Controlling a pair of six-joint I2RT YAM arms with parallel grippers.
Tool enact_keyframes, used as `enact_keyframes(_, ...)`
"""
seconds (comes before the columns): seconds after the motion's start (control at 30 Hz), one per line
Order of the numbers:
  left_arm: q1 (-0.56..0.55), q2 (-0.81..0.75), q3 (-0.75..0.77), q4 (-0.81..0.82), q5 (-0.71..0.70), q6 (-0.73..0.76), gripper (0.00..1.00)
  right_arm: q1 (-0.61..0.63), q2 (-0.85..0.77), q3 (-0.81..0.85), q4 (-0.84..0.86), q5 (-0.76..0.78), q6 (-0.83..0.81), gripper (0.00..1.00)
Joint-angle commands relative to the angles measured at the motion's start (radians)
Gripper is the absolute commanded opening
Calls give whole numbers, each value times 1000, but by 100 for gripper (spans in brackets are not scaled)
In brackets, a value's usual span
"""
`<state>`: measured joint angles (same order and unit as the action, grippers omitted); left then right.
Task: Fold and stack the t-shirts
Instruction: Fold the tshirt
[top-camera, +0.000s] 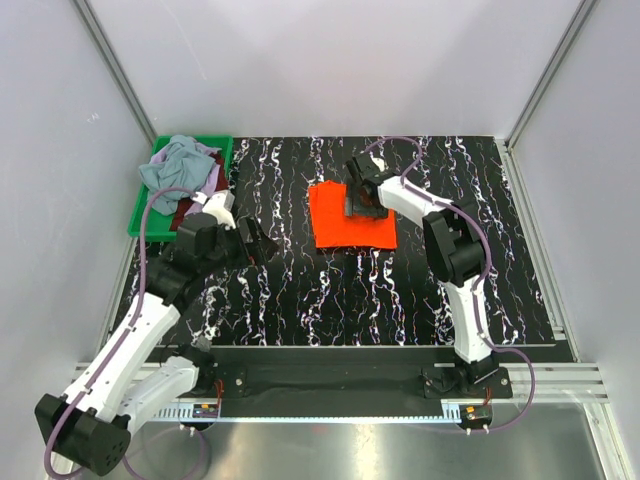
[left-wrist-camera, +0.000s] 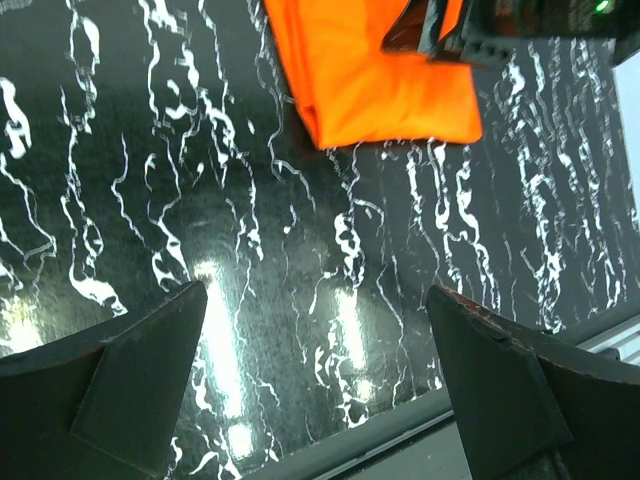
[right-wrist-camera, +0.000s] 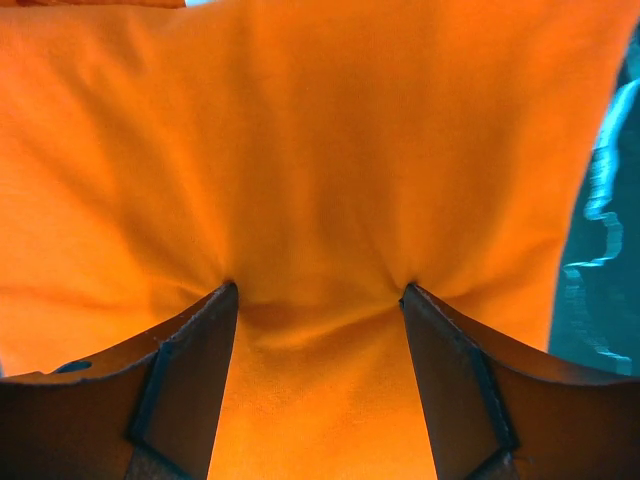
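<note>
A bright orange-red t-shirt (top-camera: 335, 225) lies folded into a rectangle on the middle of the black marbled table (top-camera: 300, 300). My right gripper (top-camera: 365, 205) is on the shirt's far right part, jaws open, both fingertips pressed down into the cloth (right-wrist-camera: 320, 150), which puckers between them; the gripper (right-wrist-camera: 318, 290) grips nothing. My left gripper (top-camera: 262, 240) is open and empty, above bare table to the left of the shirt. In the left wrist view the gripper (left-wrist-camera: 315, 300) sees the shirt's near corner (left-wrist-camera: 370, 90) and the right gripper (left-wrist-camera: 470, 30) on it.
A green plastic bin (top-camera: 141, 222) stands at the back left corner, holding a grey-blue shirt (top-camera: 178, 165), a lilac one (top-camera: 213, 178) and a dark red one (top-camera: 186, 210) in a heap. Grey walls and aluminium posts close in the table.
</note>
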<state>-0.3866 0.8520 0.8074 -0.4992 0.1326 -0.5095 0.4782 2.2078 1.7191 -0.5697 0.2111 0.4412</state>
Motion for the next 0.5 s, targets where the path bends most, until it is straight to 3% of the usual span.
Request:
enact_keyframes(0.0, 2, 7, 4, 76, 21, -12, 99, 7, 30, 60, -74, 194, -105, 74)
enact_keyframes(0.13, 2, 35, 16, 82, 29, -7, 99, -9, 43, 63, -84, 258, -154, 74)
enact_keyframes(0.47, 2, 55, 6, 120, 91, -20, 99, -237, 98, 147, -65, 79, -281, 73)
